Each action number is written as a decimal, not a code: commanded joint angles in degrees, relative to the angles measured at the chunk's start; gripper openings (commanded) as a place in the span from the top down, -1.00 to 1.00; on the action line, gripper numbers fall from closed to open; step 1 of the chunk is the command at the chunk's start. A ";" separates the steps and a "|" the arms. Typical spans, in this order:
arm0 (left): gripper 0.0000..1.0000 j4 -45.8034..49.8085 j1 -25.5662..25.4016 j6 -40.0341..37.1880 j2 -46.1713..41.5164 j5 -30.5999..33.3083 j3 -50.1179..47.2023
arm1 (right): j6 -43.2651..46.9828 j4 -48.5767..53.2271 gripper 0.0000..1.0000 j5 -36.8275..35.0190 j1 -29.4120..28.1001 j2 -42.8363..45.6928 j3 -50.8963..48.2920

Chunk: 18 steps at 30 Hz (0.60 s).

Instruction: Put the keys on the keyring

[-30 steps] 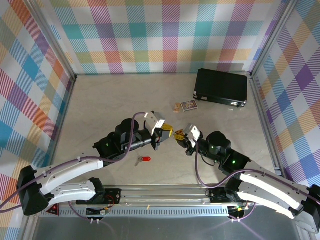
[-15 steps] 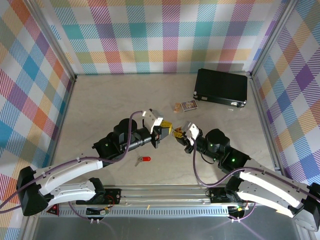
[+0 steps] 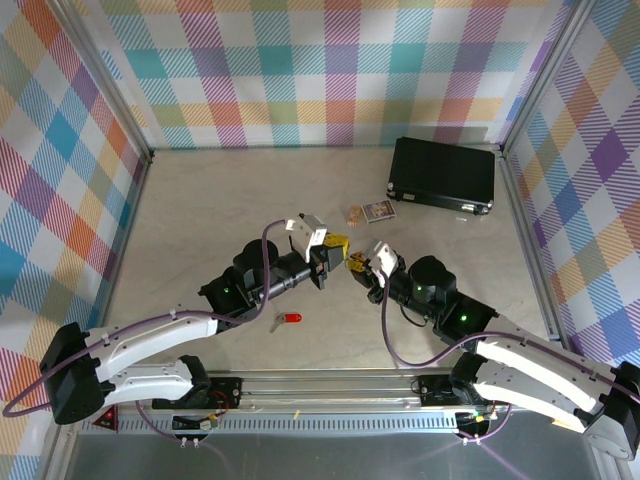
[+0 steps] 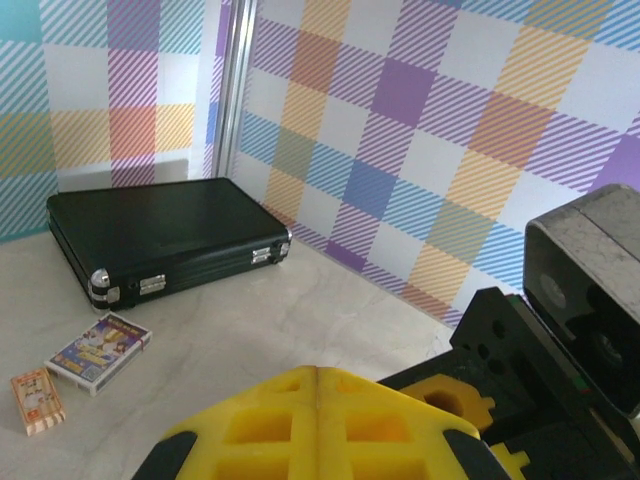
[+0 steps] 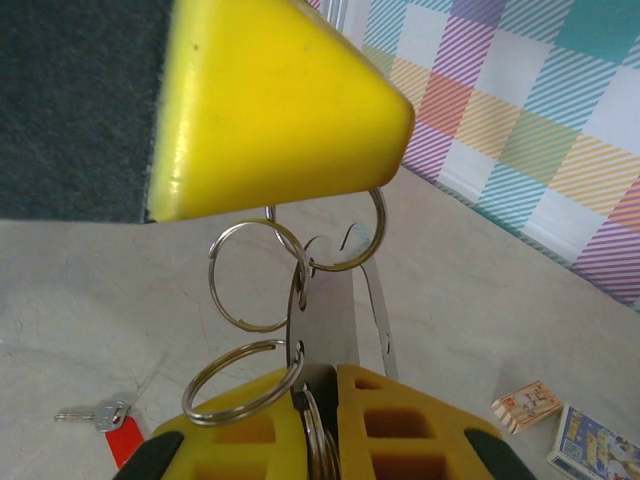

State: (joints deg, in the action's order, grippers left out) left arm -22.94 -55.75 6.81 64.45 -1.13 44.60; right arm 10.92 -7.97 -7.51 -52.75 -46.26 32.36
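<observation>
The keyring (image 5: 335, 310) is a flat silver clip carrying several split rings, held upright off the table. My right gripper (image 5: 330, 372) is shut on its lower end. The top ring (image 5: 350, 255) runs up behind the yellow finger of my left gripper (image 5: 270, 110), whose pads (image 4: 300, 400) are pressed together; it looks pinched there. From above, the left gripper (image 3: 338, 246) and right gripper (image 3: 360, 268) meet tip to tip over the table's middle. The small grey key with its red tag (image 3: 287, 319) lies flat on the table near the left arm, and is also low left (image 5: 100, 415) in the right wrist view.
A black case (image 3: 443, 175) lies at the back right, close to the wall. A printed card box (image 3: 379, 210) and a small orange box (image 3: 355, 213) sit just behind the grippers. Plaid walls enclose the table on three sides.
Both grippers have shifted a little toward the back, still tip to tip, and the left forearm has swung slightly right. The key has not moved.
</observation>
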 commanded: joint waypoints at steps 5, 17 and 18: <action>1.00 -8.19 -0.59 1.33 1.69 -1.81 -1.72 | -3.88 -5.04 0.92 2.03 -0.42 0.94 2.60; 1.00 -5.60 -0.57 -2.94 0.60 -2.74 0.06 | -4.85 -0.47 0.01 6.96 -0.42 4.86 3.20; 1.00 -5.06 -0.59 -3.47 0.40 -3.06 0.23 | -4.85 0.25 -0.06 7.51 -0.44 5.39 3.29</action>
State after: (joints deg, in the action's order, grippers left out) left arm -27.79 -55.75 5.72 66.00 -2.50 43.53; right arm 6.46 -7.75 -2.85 -52.90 -42.63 33.41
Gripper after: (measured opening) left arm 0.063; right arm 0.510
